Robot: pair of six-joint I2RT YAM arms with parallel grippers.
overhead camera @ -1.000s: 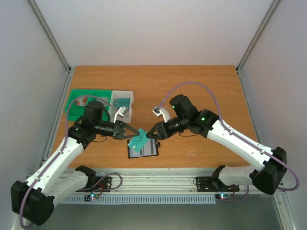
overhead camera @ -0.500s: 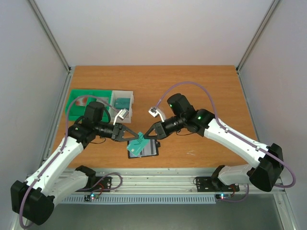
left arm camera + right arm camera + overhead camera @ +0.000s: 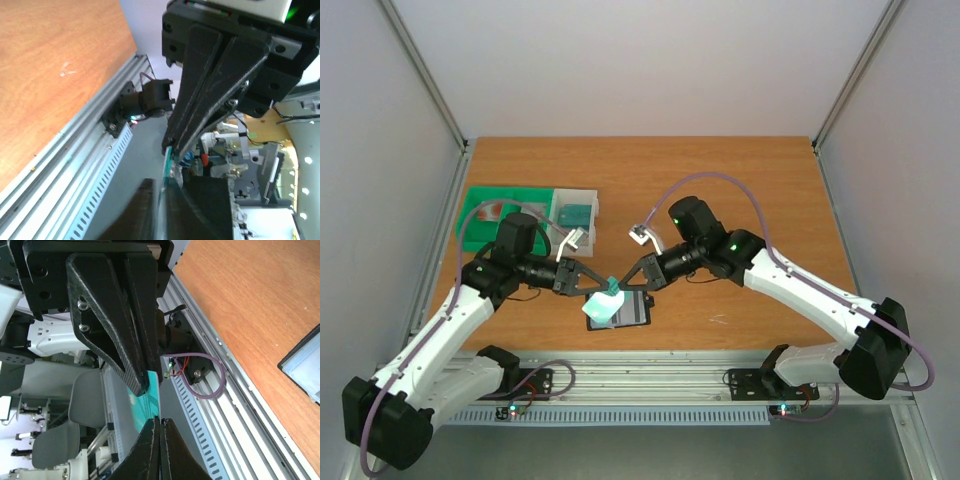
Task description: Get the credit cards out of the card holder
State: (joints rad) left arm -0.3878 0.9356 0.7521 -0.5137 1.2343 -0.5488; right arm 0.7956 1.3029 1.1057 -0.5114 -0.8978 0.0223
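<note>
The top camera looked down from above and behind the arm bases (image 3: 510, 365), taking in the whole table (image 3: 740, 180). Each wrist camera sat close, rolled sideways, the two facing each other; both shared the teal card (image 3: 150, 392) and the near rail (image 3: 75, 160)

The left gripper (image 3: 599, 285) is opening and the right gripper (image 3: 628, 284) pinches a teal card (image 3: 605, 302), tilted over the black holder (image 3: 633, 314) by the near edge of the desk (image 3: 740, 200).

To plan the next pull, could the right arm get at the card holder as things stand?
Probably not yet: the right gripper is shut on the teal card, and the left gripper is opening. The card holder lies close by.
</note>
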